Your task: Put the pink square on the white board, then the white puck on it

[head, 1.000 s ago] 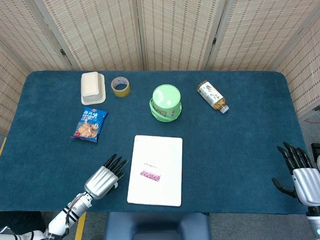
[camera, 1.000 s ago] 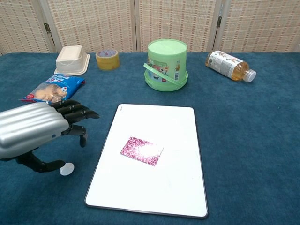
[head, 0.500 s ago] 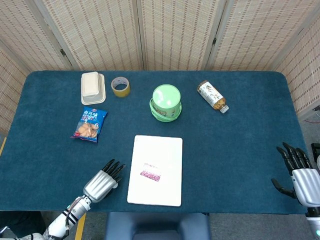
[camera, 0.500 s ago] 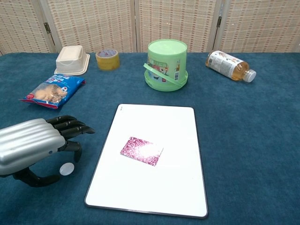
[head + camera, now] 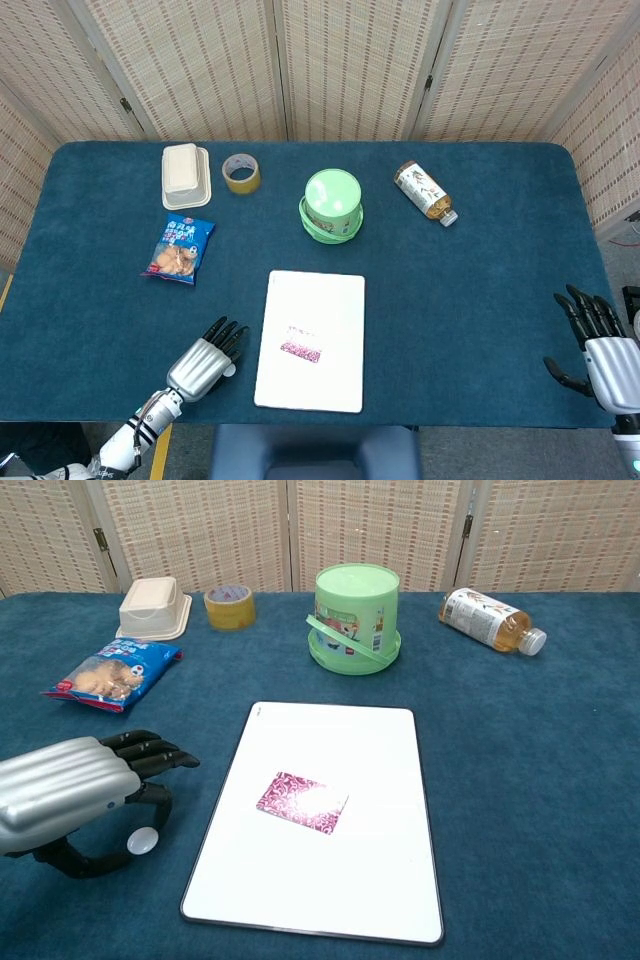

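Left hand (image 5: 75, 795) — ribbed silver back, black fingers.

A: Table (image 5: 560, 780)? Blue cloth, matt, carpet-like nap. Board (image 5: 360, 880) smooth, white, slight sheen, dark rim.
B: Pink square (image 5: 302, 802) looks patterned, glare on it. Left hand (image 5: 75, 790) brushed silvery metal, fingers (image 5: 150, 750) black.
A: Tub (image 5: 355, 615) glossy green plastic. Bottle (image 5: 492, 620) clear plastic, paper label. Snack bag (image 5: 110, 675) shiny.

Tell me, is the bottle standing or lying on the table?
Lying. The bottle rests on its side on the table, cap toward the right.
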{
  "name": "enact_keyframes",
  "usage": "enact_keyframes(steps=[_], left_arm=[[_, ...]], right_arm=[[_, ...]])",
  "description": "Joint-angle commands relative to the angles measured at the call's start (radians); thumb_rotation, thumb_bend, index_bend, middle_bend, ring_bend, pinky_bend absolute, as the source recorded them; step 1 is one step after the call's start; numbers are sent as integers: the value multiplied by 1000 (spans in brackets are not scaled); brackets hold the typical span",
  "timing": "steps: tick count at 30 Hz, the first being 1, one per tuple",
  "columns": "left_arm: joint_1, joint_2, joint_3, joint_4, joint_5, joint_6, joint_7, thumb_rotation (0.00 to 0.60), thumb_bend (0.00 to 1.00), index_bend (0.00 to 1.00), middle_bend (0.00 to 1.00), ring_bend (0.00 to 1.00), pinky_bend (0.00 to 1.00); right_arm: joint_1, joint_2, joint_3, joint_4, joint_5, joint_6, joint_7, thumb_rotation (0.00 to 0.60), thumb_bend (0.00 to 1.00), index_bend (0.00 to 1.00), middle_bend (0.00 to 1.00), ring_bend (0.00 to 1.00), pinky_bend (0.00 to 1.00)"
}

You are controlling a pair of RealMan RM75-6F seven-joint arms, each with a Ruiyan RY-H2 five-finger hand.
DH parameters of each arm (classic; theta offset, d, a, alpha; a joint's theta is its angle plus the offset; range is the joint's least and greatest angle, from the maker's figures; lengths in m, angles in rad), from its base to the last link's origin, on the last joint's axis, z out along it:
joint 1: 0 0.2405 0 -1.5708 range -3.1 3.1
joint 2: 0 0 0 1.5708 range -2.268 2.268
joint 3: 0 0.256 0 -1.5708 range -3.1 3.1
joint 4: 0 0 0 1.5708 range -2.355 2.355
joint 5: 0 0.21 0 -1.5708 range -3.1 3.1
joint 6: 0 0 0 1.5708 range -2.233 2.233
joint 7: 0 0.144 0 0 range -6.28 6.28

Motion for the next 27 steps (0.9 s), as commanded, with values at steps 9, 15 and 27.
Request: enact_keyframes(steps=[9,15,27], left_arm=[[10,-4,-18,17,7,-12,-16,600,369,475,110,24,0],[16,-4,-22,19,18,-17,-28,600,369,494,116,26,0],[15,9,-35,-12,25,-39,-59,600,369,498,116,27,0]], right_arm=[[0,1,0,-6,0,-1,-6,600,285,9,38,47,0],[0,2,0,-10,0,0,-9,600,285,9,38,47,0],[-3,4,-1,-10,0,4,-7,600,285,9,38,48,0]])
